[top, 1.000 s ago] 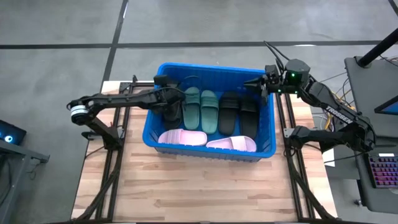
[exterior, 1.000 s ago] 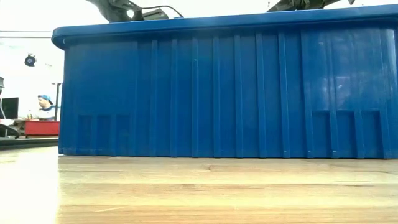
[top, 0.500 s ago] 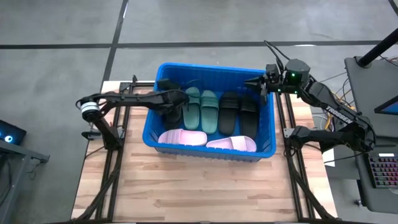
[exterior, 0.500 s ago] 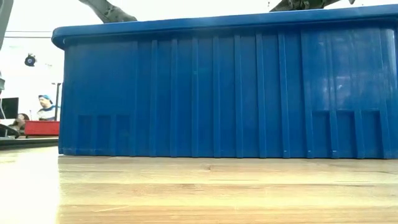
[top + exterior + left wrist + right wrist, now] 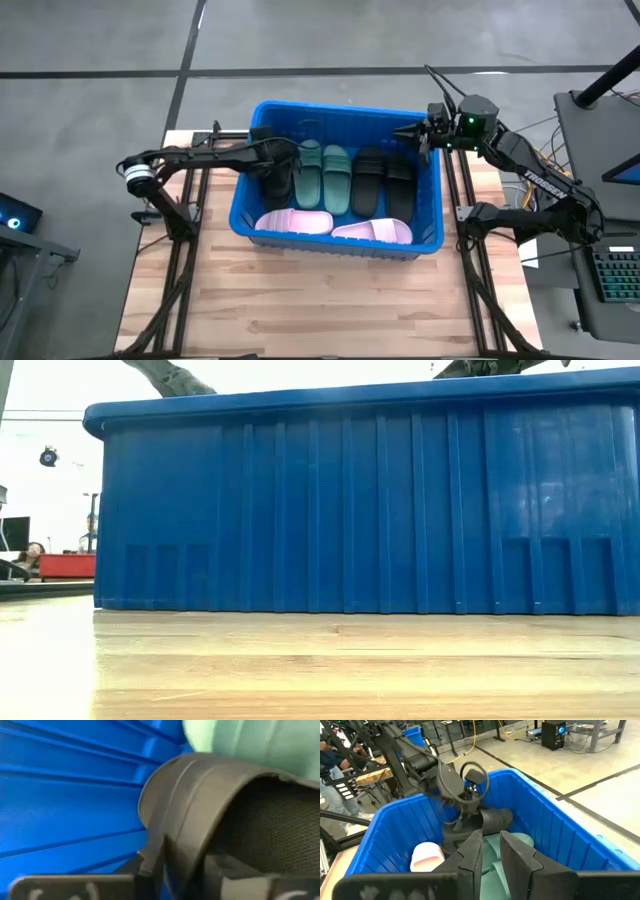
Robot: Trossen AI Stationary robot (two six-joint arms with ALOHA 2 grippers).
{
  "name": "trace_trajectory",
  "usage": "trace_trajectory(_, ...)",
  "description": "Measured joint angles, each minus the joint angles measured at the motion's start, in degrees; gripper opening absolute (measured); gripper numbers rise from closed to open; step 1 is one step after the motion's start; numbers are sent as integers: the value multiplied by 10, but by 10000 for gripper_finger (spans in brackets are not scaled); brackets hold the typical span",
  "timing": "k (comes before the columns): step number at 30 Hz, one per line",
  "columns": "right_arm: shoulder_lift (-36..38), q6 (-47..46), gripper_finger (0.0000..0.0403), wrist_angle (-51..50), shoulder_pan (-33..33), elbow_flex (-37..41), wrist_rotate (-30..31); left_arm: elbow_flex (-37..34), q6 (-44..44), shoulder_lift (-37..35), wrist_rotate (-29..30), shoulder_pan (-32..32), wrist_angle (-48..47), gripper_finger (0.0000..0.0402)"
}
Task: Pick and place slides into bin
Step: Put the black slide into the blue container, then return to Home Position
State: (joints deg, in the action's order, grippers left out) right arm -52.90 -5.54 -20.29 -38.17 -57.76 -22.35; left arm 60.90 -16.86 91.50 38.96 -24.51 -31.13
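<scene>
Black slide [image 5: 225, 820] fills the view right at the fingers [image 5: 75, 887], strap edge between jaws; green slide [image 5: 260, 745] beyond; bin wall [image 5: 65, 795] beside.

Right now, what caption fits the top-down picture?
Left gripper reaches into the blue bin at a black slide; right gripper waits over the rim.

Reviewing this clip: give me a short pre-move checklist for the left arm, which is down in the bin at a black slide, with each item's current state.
1. Black slide inside the bin: ok.
2. Left gripper released from it: not ok; fingers straddle its strap in the left wrist view.
3. Green slides undisturbed beside it: ok.
4. Right gripper out of the way, over the bin's right rim: ok.
5. All eight slides binned: cannot tell; seven visible.
</scene>
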Motion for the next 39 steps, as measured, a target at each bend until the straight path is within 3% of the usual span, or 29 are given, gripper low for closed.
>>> trace_trajectory(8,0,1,59,0,0,0,0,-1,-45,-41,-32,-6,1,162)
trace_trajectory(14,0,2,63,0,0,0,0,3,-74,-77,-51,-7,-13,200)
trace_trajectory(19,0,2,62,0,0,0,0,37,-20,-135,-177,-7,-26,204)
trace_trajectory(24,0,1,58,0,0,0,0,73,128,-202,-382,-7,59,187)
trace_trajectory(29,0,2,59,0,0,0,5,62,245,-255,-594,-6,267,156)
trace_trajectory(31,0,0,58,0,0,0,5,60,277,-268,-650,-6,317,137)
trace_trajectory(34,0,0,57,-2,0,0,5,60,287,-294,-652,-2,314,98)
trace_trajectory(39,0,-12,57,-5,0,0,5,52,265,-352,-555,36,223,14)
